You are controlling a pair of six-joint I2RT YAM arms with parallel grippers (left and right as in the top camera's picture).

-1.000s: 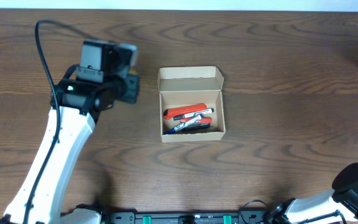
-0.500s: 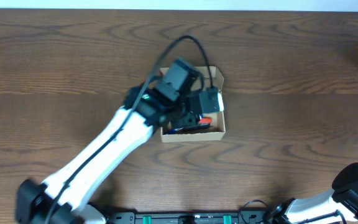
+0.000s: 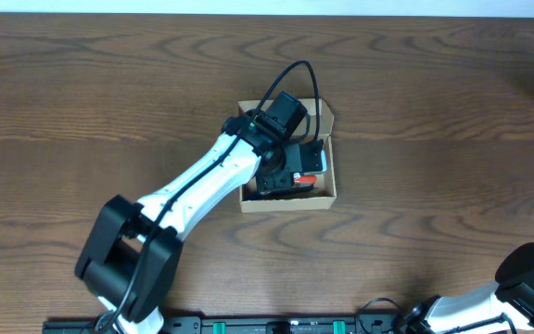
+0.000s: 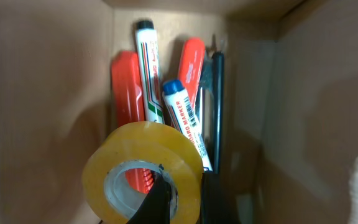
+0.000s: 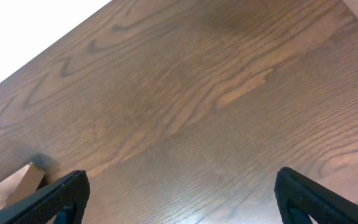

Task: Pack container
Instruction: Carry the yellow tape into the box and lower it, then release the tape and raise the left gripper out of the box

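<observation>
— So, what is in the container (image 3: 286,204)?

— From the left wrist view, five long things lie side by side on its floor, all pointing toward 12 o'clock. There are two white board markers, a black-capped marker (image 4: 146,62) and a blue-capped marker (image 4: 184,115). There are also two red things (image 4: 125,87), whose kind I cannot tell, and one black pen (image 4: 217,99). At 6 o'clock, above their near ends, is one roll of tape (image 4: 114,171), yellowish and translucent.

— And where is the box itself?

— From overhead, the one container stands open near the middle of the worktop (image 3: 434,93). Its lid flap (image 3: 323,113) is on the 12 o'clock side.

— How does it lie relative to the left gripper (image 4: 183,180)?

— The left arm reaches in from 7 o'clock, and the gripper is down inside the box, between its walls. It is closed to a narrow gap on the ring of the roll of tape. One dark finger (image 4: 157,199) passes through the hole; the other sits outside the ring, at the roll's 3 o'clock.

— And the right gripper (image 5: 180,177)?

— Well apart from the container, off toward the 2 o'clock edge of the overhead view. Its fingers are spread wide and hold nothing.
</observation>
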